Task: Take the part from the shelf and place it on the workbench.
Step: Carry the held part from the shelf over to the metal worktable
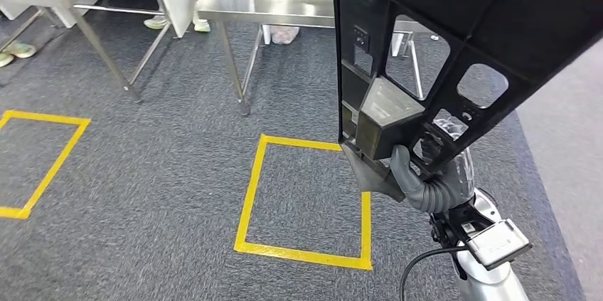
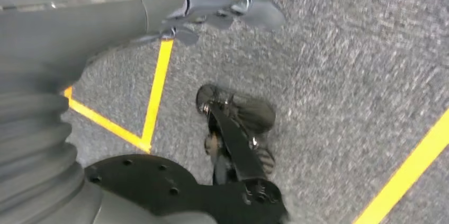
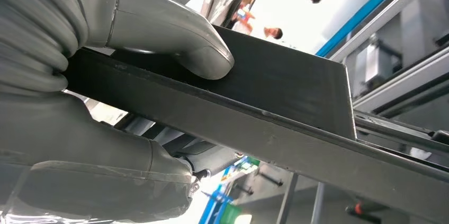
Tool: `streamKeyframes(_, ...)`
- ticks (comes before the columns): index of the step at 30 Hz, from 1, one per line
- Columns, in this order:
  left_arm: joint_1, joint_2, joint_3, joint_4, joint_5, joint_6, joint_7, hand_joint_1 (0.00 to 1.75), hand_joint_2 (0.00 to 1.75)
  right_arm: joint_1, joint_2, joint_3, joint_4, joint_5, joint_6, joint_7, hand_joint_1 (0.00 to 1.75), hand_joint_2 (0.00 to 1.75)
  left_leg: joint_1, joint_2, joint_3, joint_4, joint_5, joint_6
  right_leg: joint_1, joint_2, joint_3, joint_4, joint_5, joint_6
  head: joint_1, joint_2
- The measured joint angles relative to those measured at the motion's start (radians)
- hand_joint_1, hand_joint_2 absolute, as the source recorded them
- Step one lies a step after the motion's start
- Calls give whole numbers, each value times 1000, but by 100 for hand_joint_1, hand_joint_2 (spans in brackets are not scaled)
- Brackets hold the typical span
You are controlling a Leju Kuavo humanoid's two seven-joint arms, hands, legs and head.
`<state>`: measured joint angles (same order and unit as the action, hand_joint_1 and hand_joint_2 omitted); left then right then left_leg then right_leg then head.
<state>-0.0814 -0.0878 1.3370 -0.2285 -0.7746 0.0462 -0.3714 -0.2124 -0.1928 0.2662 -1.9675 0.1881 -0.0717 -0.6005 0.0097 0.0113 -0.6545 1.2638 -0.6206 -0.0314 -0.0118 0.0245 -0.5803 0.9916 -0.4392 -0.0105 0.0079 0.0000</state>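
Part [image 1: 427, 38]: large black plastic panel, upright above the right hand [image 1: 419, 183], gripped at its lower edge for carrying. Desk [image 1: 235, 2]: steel, ahead, well apart. Left hand [image 2: 212, 1]: state unclear, hanging over carpet.

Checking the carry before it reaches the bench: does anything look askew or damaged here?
Nothing looks damaged. The black plastic part is carried upright but tilted, gripped by the right hand at its lower end alone, so most of it stands unsupported above the grip. The left hand holds nothing.
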Motion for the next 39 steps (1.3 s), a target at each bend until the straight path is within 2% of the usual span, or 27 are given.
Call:
streamKeyframes(1,2,0,-1,0,0,0,0,0,175,2,1,0,2,0,0,-1,175,175,0,-2,-14,26,1,-1,0,10,0,1,0,0,0,0)
streamKeyframes(2,4,0,-1,0,0,-2,0,0,175,3,1,0,5,1,-1,-3,175,175,1,-3,-10,13,22,0,0,21,0,3,-1,0,0,0)
streamKeyframes(4,4,1,-2,0,0,-9,-1,0,175,5,1,0,10,3,-2,-8,175,175,2,-9,42,-113,99,4,0,35,3,7,-4,2,-1,0)
streamKeyframes(6,2,2,-3,0,0,-18,-2,0,175,5,1,0,14,3,-1,-10,175,175,1,-22,88,-226,141,13,2,47,0,12,-6,12,-1,0)
streamKeyframes(7,1,2,-4,0,0,-22,-2,0,175,4,1,0,17,3,-1,-11,175,175,0,-28,96,-249,145,19,3,50,-3,13,-6,17,-1,0)
streamKeyframes(9,0,2,-5,0,-1,-28,-3,0,175,4,1,0,21,0,2,-11,175,175,-1,-28,95,-254,145,32,2,52,-8,13,-4,30,-1,0)
streamKeyframes(11,0,2,-8,0,-1,-33,-3,0,175,3,1,-1,24,-5,11,-11,175,175,0,-23,96,-261,151,46,1,29,-18,33,-20,40,1,0)
streamKeyframes(12,0,2,-9,0,-2,-35,-3,0,175,2,1,-1,25,-8,16,-10,175,175,1,-20,97,-264,154,52,0,13,-35,71,-43,44,2,0)
streamKeyframes(14,2,2,-11,0,-2,-36,-3,0,175,0,1,-1,27,-13,25,-7,175,175,0,-13,96,-265,155,58,-2,-11,-98,205,-109,51,5,0)
streamKeyframes(15,3,2,-11,0,-2,-36,-2,0,175,0,1,-1,29,-15,30,-5,175,175,-1,-9,96,-265,155,58,-3,-14,-130,270,-132,53,5,0)
streamKeyframes(16,4,3,-11,0,-2,-36,-2,0,175,0,1,-1,32,-17,34,-3,175,175,-1,-5,96,-265,155,58,-3,-14,-149,307,-137,54,5,0)
streamKeyframes(17,5,3,-11,0,-2,-36,-2,0,175,0,1,-1,34,-18,38,-1,175,175,-1,-2,96,-265,154,58,-3,-14,-148,303,-123,53,5,0)
streamKeyframes(18,5,3,-12,0,-2,-37,-1,0,175,-1,1,-2,35,-19,41,1,175,175,-2,0,97,-264,153,57,-3,-15,-126,258,-93,51,5,0)
streamKeyframes(20,3,3,-12,0,-3,-38,-1,0,175,-4,1,-5,36,-20,42,2,175,175,-4,1,100,-263,150,52,1,-25,-52,111,-28,41,5,0)
streamKeyframes(21,2,3,-13,0,-3,-38,-1,0,175,-6,1,-6,36,-21,42,2,175,175,-6,2,100,-262,149,48,5,-30,-25,55,-11,35,4,0)
streamKeyframes(22,2,3,-13,0,-3,-39,-1,0,175,-9,1,-6,36,-21,43,3,175,175,-8,3,100,-261,147,43,8,-33,-10,23,-5,30,4,0)
streamKeyframes(24,2,3,-13,0,-3,-39,-1,0,175,-11,1,-7,36,-22,44,4,175,175,-9,6,100,-263,147,32,10,-31,-10,13,-6,21,4,0)
streamKeyframes(26,1,4,-13,0,-3,-39,-1,0,175,-12,1,-8,36,-22,45,5,175,175,-7,5,97,-251,135,22,5,-28,-6,5,-2,11,3,0)
streamKeyframes(28,1,5,-13,0,-3,-40,-1,0,175,-13,1,-8,36,-21,47,5,175,175,-5,-1,62,-168,85,13,1,-26,-1,-1,0,1,0,0)
streamKeyframes(30,2,5,-13,0,-3,-44,-1,0,175,-14,1,-8,37,-21,50,5,175,175,-3,-3,-5,-30,24,7,2,-23,0,-1,-1,-4,-2,0)
streamKeyframes(31,3,5,-13,0,-3,-46,-1,0,175,-14,1,-7,38,-20,52,5,175,175,-2,-3,-30,18,12,4,3,-21,0,0,-2,-4,-2,0)
streamKeyframes(32,4,6,-13,0,-3,-47,-1,0,175,-14,1,-7,39,-19,52,5,175,175,-1,-3,-40,33,18,3,3,-19,0,1,-3,-4,-2,0)
streamKeyframes(33,5,6,-13,0,-2,-49,-2,0,175,-14,1,-7,40,-19,53,5,175,175,0,-3,-31,9,42,3,3,-17,1,3,-5,-4,-3,0)
streamKeyframes(35,5,8,-13,0,-2,-50,-2,0,175,-15,1,-7,41,-18,53,5,175,175,1,-6,30,-125,115,8,4,-13,3,7,-9,1,-4,0)
streamKeyframes(36,4,9,-13,0,-2,-51,-2,0,175,-15,1,-7,41,-18,53,5,175,175,0,-8,60,-190,139,13,6,-11,3,10,-12,5,-4,0)
streamKeyframes(37,3,10,-13,0,-2,-52,-3,0,175,-16,1,-7,41,-18,53,5,175,175,-1,-11,80,-234,151,18,7,-9,2,13,-13,10,-4,0)
streamKeyframes(39,3,10,-13,0,-2,-52,-3,0,175,-17,1,-7,41,-18,53,6,175,175,-4,-12,89,-255,149,28,8,-8,-1,14,-13,20,-4,0)
